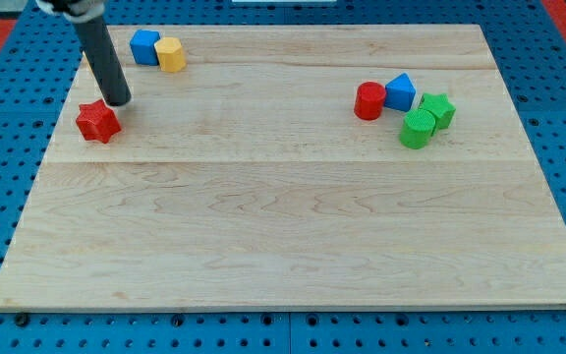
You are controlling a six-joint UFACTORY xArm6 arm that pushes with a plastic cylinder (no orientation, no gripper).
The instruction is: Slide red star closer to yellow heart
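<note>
The red star (97, 121) lies near the left edge of the wooden board (283, 226). My tip (119, 101) rests on the board just to the upper right of the star, close to it or touching it. A yellow block (171, 54), a hexagonal prism, sits near the view's top left, touching a blue block (145, 45) on its left. A thin yellowish sliver (85, 61) shows at the rod's left edge; the rod hides what it is.
A cluster stands at the view's right: a red cylinder (368, 100), a blue block (399, 91), a green star (437, 108) and a green cylinder (418, 129). Blue pegboard surrounds the board.
</note>
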